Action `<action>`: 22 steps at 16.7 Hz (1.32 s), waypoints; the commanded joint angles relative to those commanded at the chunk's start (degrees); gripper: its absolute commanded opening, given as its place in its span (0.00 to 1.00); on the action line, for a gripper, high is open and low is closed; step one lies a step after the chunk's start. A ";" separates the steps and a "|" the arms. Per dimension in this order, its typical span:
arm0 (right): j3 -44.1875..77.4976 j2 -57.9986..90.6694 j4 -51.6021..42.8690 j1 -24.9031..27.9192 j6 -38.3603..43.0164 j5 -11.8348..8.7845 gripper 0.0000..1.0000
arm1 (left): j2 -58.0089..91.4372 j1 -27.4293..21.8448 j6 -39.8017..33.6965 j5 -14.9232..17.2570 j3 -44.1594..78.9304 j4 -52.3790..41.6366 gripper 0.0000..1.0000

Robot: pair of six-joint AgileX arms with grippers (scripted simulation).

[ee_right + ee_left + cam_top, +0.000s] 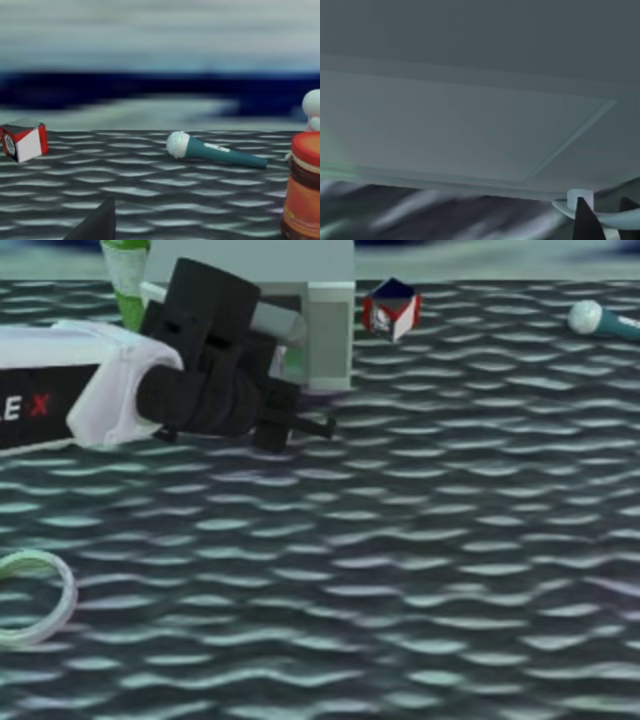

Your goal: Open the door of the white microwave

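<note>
One arm is at work: the left arm reaches in from the upper left of the top view, its left gripper (325,426) beside the lower front corner of the white microwave (330,335), which stands at the upper centre edge of the worktop (400,570). The door (460,125) fills the left wrist view as a flat pale panel, its long axis running across the frame, with the dark jaw tips at the lower right close to a small pale handle piece (580,197). Whether the jaws are wide or narrow cannot be told. Judging by this, the door lies just ahead of the jaws, and the left arm is clearly nearer. The right gripper (95,225) shows only a dark tip.
</note>
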 joint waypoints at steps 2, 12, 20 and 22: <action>0.00 0.00 0.00 0.00 0.00 0.00 1.00 | 0.00 0.00 0.00 0.00 0.00 0.00 0.00; 0.00 0.00 0.00 0.00 0.00 0.00 1.00 | 0.00 0.00 0.00 0.00 0.00 0.00 0.00; 0.00 0.00 0.00 0.00 0.00 0.00 1.00 | -0.85 0.44 1.50 1.67 -0.92 0.19 0.00; 0.00 0.00 0.00 0.00 0.00 0.00 1.00 | -1.43 1.04 2.83 2.54 -1.63 0.36 0.00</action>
